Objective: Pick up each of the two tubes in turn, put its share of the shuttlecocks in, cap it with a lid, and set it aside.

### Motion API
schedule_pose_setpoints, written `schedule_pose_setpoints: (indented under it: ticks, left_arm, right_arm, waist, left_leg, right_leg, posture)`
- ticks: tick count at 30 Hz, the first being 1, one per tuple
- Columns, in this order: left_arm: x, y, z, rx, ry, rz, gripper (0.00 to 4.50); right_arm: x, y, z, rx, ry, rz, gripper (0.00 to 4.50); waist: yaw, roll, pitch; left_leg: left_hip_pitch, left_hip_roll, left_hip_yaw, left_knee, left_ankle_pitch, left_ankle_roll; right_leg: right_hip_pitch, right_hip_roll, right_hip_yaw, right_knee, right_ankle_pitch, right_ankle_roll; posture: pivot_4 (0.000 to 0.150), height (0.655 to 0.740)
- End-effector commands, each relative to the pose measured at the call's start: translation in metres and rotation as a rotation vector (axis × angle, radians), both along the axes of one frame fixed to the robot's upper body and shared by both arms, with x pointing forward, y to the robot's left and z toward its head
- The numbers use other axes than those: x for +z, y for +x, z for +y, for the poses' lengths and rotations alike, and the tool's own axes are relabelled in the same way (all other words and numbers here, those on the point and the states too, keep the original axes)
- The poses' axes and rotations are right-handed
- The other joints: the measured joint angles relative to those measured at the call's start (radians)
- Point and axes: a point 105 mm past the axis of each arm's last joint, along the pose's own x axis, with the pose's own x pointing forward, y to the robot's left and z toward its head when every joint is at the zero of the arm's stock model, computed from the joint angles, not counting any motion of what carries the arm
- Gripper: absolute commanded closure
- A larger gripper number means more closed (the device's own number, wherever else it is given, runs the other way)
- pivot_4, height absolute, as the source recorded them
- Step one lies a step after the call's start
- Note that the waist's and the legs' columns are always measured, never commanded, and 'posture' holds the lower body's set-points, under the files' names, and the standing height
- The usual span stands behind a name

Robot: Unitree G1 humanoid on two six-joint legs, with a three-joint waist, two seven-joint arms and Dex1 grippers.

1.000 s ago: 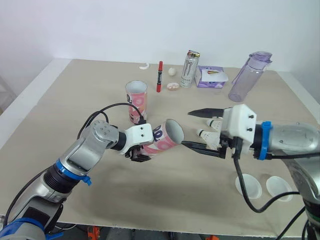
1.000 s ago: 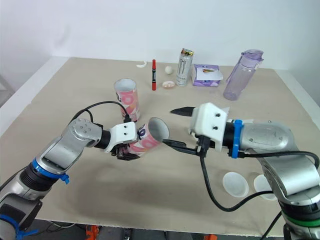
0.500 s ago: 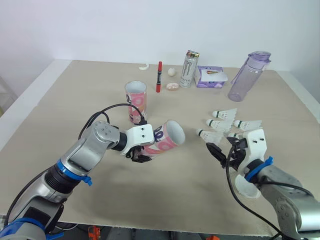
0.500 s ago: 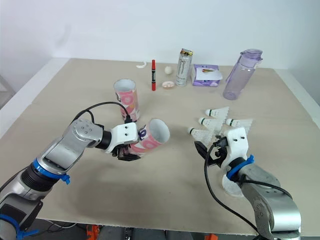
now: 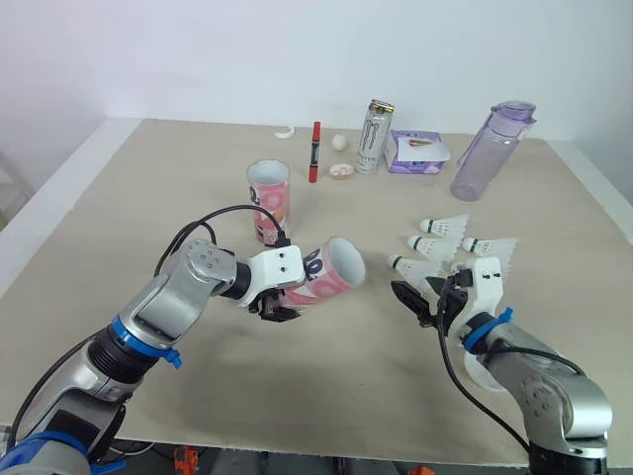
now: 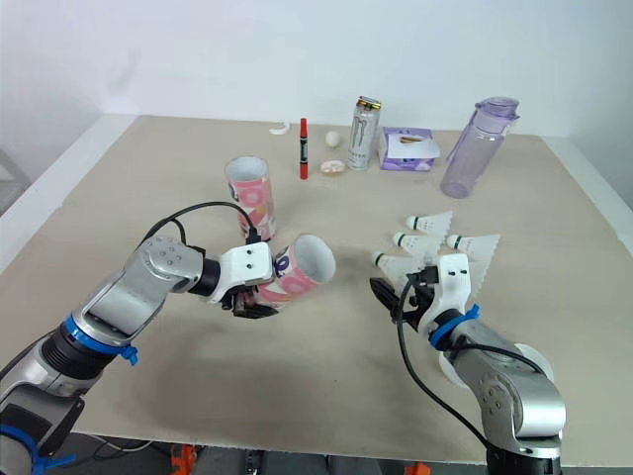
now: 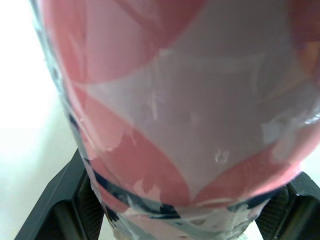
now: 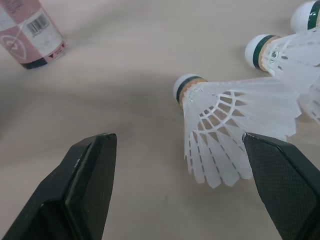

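My left end effector (image 5: 279, 301) is clenched on a pink patterned tube (image 5: 330, 271), grasping it near its base. The tube is lifted off the bench (image 5: 148, 198) and tilted, its uncapped mouth facing my right side. The second tube (image 5: 269, 201) stands upright on the bench just behind it, also uncapped. My right end effector (image 8: 179, 142) is released, its fingers spread wide and low over the bench. The nearest shuttlecock (image 8: 220, 130) lies on its side between them, feathers close to one finger. Three more shuttlecocks (image 5: 443, 226) lie just beyond it on the bench.
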Motion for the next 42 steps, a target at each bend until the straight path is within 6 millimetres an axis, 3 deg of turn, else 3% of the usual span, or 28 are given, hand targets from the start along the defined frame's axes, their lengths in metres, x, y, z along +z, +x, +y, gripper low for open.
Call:
schedule_pose_setpoints:
  ticks: [1,2,3,4,6,8,9,10,11,16,18,22,25,29,42]
  left_arm:
    - [-0.003,-0.004,0.0,-0.007,0.005,0.013,1.05]
    - [-0.003,-0.004,0.0,-0.006,0.005,0.013,1.05]
    - [-0.003,-0.004,0.0,-0.005,0.005,0.013,1.05]
    - [-0.003,-0.004,0.0,-0.004,0.004,0.012,1.05]
    - [-0.003,-0.004,-0.001,-0.001,-0.001,0.011,1.05]
    - [-0.003,-0.003,-0.002,0.001,-0.005,0.01,1.05]
    - [-0.003,-0.003,-0.002,0.002,-0.006,0.01,1.05]
    - [-0.003,-0.003,-0.002,0.003,-0.006,0.01,1.05]
    - [-0.003,-0.003,-0.002,0.004,-0.007,0.01,1.05]
    - [-0.002,-0.002,-0.001,0.008,-0.009,0.009,1.05]
    - [-0.002,-0.002,0.0,0.008,-0.01,0.01,1.05]
    - [-0.002,-0.002,0.001,0.006,-0.011,0.013,1.05]
    - [-0.002,-0.002,0.001,0.004,-0.011,0.015,1.05]
    - [-0.003,-0.002,-0.002,-0.001,-0.015,0.017,1.05]
    - [-0.001,-0.003,-0.004,-0.001,-0.022,0.013,1.05]
  right_arm:
    - [0.01,0.025,0.002,-0.019,0.081,-0.015,1.19]
    - [0.011,0.028,0.002,-0.02,0.093,-0.014,1.44]
    - [0.011,0.031,0.002,-0.02,0.098,-0.012,2.13]
    - [0.011,0.033,0.002,-0.019,0.1,-0.008,2.53]
    - [0.009,0.037,0.003,-0.02,0.108,0.005,3.04]
    - [0.008,0.038,0.004,-0.011,0.109,0.011,3.91]
    - [0.008,0.038,0.005,-0.009,0.108,0.011,3.91]
    - [0.009,0.039,0.005,-0.008,0.108,0.01,4.35]
    - [0.011,0.039,0.006,-0.004,0.102,0.001,4.43]
    - [0.04,0.033,0.013,0.079,0.0,-0.117,4.43]
    - [0.071,0.025,0.019,0.177,-0.112,-0.245,4.43]
    - [0.122,-0.003,0.037,0.443,-0.465,-0.54,4.43]
    - [0.14,-0.03,0.055,0.683,-0.697,-0.717,4.43]
    - [0.13,-0.051,0.069,0.921,-0.841,-0.751,4.43]
    - [0.115,-0.038,0.095,1.066,-0.955,-0.78,4.43]
  waist:
    - [-0.002,0.0,0.0]
    - [-0.002,0.0,0.0]
    - [-0.003,0.0,0.0]
    - [-0.003,0.0,0.0]
    - [-0.002,0.0,0.0]
    - [-0.002,0.0,0.0]
    - [-0.002,0.0,0.0]
    - [-0.002,0.0,0.0]
    - [-0.002,0.0,0.0]
    - [-0.002,0.0,0.0]
    - [-0.002,0.001,0.0]
    - [-0.002,0.002,0.001]
    - [-0.002,0.002,0.001]
    - [-0.001,0.002,0.002]
    - [0.001,0.001,0.002]
  left_leg:
    - [0.0,0.0,0.0,0.0,0.0,0.0]
    - [0.0,0.0,0.0,0.0,0.0,0.0]
    - [0.0,0.0,0.0,0.0,0.0,0.001]
    - [0.0,0.0,0.0,0.0,0.0,0.001]
    - [0.0,0.0,0.0,0.0,0.0,0.001]
    - [0.0,0.0,0.0,-0.001,0.0,0.001]
    - [0.0,0.0,0.0,-0.001,0.0,0.001]
    - [0.0,0.0,0.0,-0.001,0.0,0.001]
    - [0.0,0.0,0.0,-0.001,0.0,0.001]
    - [0.0,0.0,0.0,-0.001,0.001,0.001]
    - [0.0,0.0,0.0,-0.001,0.001,0.001]
    - [0.0,-0.001,0.001,-0.001,0.001,0.001]
    - [0.0,-0.001,0.0,-0.001,0.001,0.001]
    - [0.0,-0.001,0.0,-0.001,0.001,0.001]
    - [0.0,-0.001,0.002,0.001,0.001,0.001]
  right_leg:
    - [0.0,0.0,0.0,0.0,0.0,0.0]
    - [0.0,0.0,0.0,0.0,0.0,0.0]
    - [0.0,0.0,0.0,0.0,0.0,-0.001]
    - [0.0,0.001,0.0,0.0,0.0,-0.001]
    - [0.0,0.0,0.0,0.0,0.001,0.001]
    - [0.0,0.0,0.0,0.0,0.002,0.0]
    - [0.0,0.0,0.0,0.0,0.002,0.0]
    - [0.0,0.0,0.0,0.0,0.002,0.0]
    - [0.0,0.0,0.0,0.0,0.002,0.0]
    - [0.0,0.0,0.0,0.0,0.002,0.001]
    - [0.0,0.0,0.0,0.0,0.002,0.001]
    - [0.0,0.0,0.001,-0.001,0.001,0.003]
    - [0.0,0.0,0.0,-0.001,0.0,0.003]
    - [-0.001,-0.001,0.0,-0.001,0.0,0.002]
    - [0.0,-0.001,0.001,-0.001,-0.001,-0.002]
  posture:
    - [0.15,0.74]
    - [0.15,0.74]
    - [0.15,0.74]
    - [0.15,0.74]
    - [0.15,0.74]
    - [0.15,0.74]
    - [0.15,0.74]
    - [0.15,0.74]
    - [0.15,0.74]
    - [0.15,0.74]
    - [0.15,0.74]
    - [0.15,0.74]
    - [0.15,0.74]
    - [0.15,0.74]
    - [0.15,0.74]
